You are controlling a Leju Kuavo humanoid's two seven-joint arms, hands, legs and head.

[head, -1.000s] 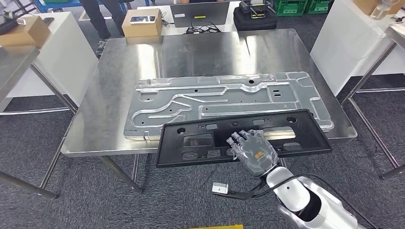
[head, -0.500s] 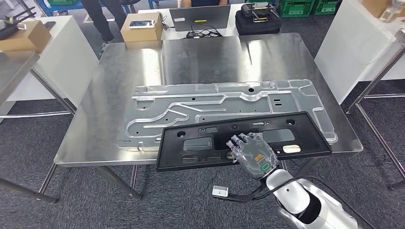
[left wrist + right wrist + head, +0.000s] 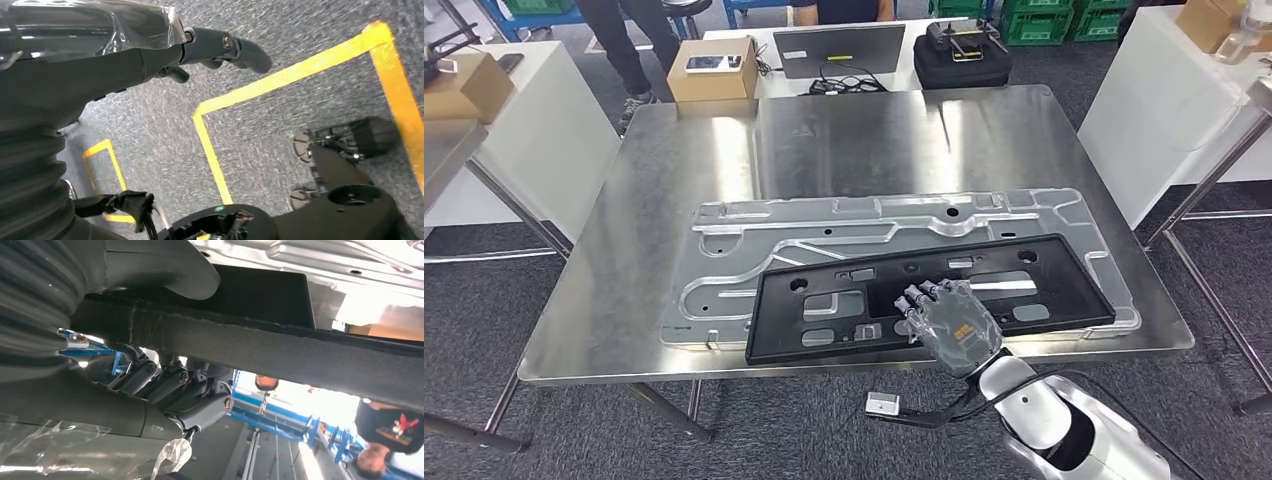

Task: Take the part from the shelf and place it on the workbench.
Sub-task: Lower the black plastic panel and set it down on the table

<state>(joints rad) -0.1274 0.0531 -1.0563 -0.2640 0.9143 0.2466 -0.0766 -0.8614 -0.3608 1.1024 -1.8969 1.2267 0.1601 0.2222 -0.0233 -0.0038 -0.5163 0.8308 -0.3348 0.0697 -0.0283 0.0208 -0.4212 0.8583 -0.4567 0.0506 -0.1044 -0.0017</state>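
The part is a flat black plastic frame [image 3: 844, 300] with several cut-outs. It lies level over the near half of the steel workbench [image 3: 854, 130], above a large silver metal panel [image 3: 754, 235]; I cannot tell whether it touches the panel. My right hand [image 3: 952, 320] grips its near edge right of the middle, fingers on top. In the right wrist view the part's edge [image 3: 250, 345] runs between the thumb [image 3: 165, 270] and the dark fingers [image 3: 170, 380]. My left hand [image 3: 220, 47] hangs above the grey floor and holds nothing.
A cardboard box [image 3: 712, 68], a laptop [image 3: 837, 48] and a black case [image 3: 961, 50] sit behind the bench's far edge. White tables stand at the left [image 3: 534, 120] and the right [image 3: 1164, 90]. A person's legs [image 3: 624, 30] are at the far left. Yellow tape [image 3: 300, 70] marks the floor.
The whole picture has shifted as the camera came closer to the bench. Against the table, the black part has gone from overhanging the front edge to lying over the top.
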